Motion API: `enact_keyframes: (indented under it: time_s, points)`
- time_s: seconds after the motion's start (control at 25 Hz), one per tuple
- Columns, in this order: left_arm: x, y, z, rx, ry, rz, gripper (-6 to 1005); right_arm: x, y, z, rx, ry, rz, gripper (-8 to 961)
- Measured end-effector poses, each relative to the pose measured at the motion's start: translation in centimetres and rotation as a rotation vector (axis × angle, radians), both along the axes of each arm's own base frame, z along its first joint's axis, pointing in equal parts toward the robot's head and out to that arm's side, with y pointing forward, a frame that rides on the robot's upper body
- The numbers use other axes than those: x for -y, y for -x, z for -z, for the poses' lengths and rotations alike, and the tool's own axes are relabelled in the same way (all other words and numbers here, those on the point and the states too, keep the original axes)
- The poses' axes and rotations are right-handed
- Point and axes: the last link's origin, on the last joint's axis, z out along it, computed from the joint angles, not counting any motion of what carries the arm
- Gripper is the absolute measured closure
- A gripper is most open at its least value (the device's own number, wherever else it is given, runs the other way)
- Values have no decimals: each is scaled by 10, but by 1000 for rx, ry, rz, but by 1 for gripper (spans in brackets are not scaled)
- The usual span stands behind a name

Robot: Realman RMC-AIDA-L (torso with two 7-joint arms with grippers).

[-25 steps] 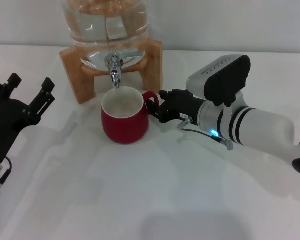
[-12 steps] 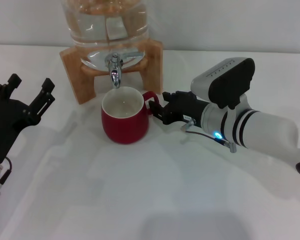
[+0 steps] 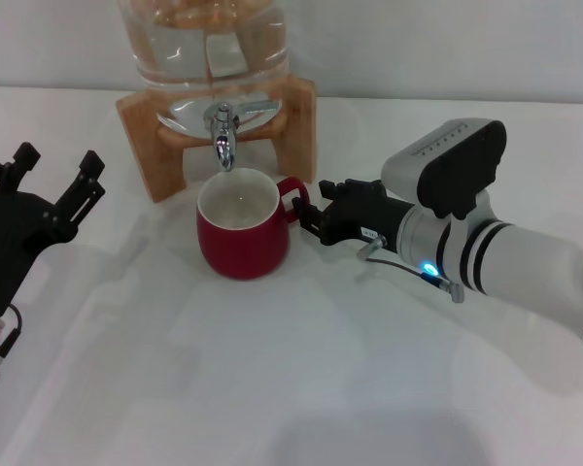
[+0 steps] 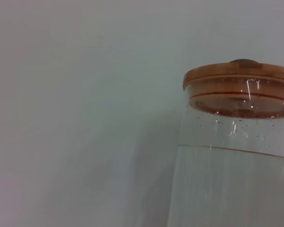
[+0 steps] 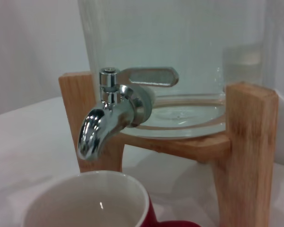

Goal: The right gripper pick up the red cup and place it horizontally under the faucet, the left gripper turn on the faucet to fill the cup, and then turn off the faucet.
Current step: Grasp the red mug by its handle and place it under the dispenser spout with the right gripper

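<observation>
Backing off, the right gripper has let go of the handle, jaws slightly apart and empty. Cup stands under the faucet. Next, the spread, empty left gripper must reach the lever.

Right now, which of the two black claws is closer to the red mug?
The right tool, on the white arm with the blue light: its tips sit at the red cup's handle. The left tool waits far off, open.
</observation>
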Motion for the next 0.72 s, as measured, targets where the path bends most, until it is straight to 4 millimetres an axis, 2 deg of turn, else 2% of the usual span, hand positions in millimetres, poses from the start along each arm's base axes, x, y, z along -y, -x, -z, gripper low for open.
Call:
enact_keyframes:
  time_s: [0.72]
  points:
    - [0, 1, 0, -1, 0, -3, 108, 7, -14, -10, -62, -37, 4, 500]
